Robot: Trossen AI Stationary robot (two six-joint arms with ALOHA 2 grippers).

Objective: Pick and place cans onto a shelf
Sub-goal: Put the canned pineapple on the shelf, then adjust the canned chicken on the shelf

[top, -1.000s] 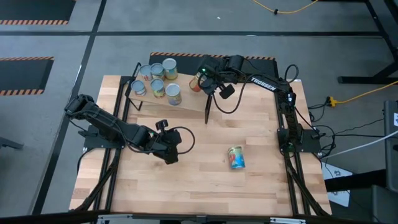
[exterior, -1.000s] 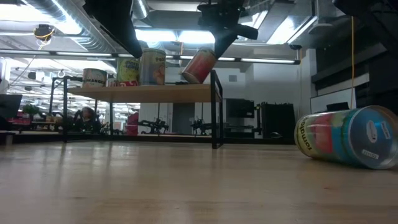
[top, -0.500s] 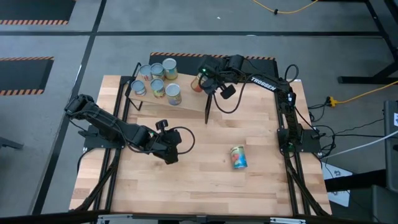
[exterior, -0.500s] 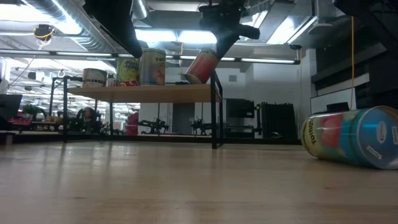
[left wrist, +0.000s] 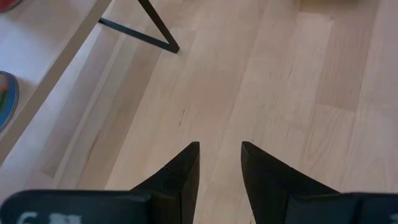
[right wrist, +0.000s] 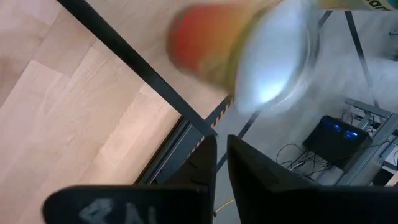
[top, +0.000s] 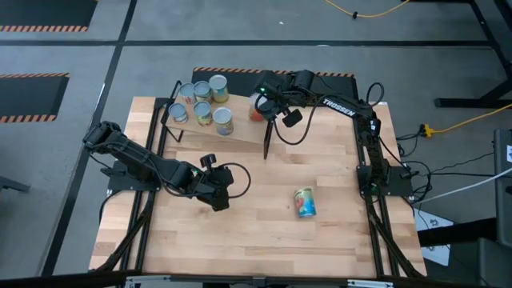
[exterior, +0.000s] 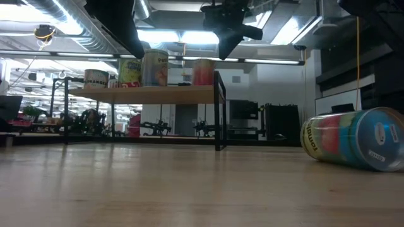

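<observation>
A red-orange can (exterior: 203, 71) stands upright on the right end of the shelf (exterior: 145, 94), next to the black upright. My right gripper (exterior: 222, 53) hangs just above and beside it. In the right wrist view its fingers (right wrist: 221, 149) stand a narrow gap apart with nothing between them, and the can (right wrist: 249, 56) shows blurred beyond them. Several more cans (top: 200, 100) stand on the shelf's left part (top: 244, 128). One colourful can (top: 304, 202) lies on its side on the table. My left gripper (left wrist: 221, 149) hovers open over bare table near the middle (top: 222, 200).
The shelf's black frame legs (left wrist: 158, 31) stand on the table ahead of my left gripper. The lying can (exterior: 350, 139) rests at the table's right near part. Bare wood lies between the two arms and along the near edge.
The red-orange can hung tilted below my right gripper over the shelf's right end. It has now come off the fingers, tipped upright and stands on the shelf board. The right gripper has stayed in place above it. The lying can rocked slightly.
</observation>
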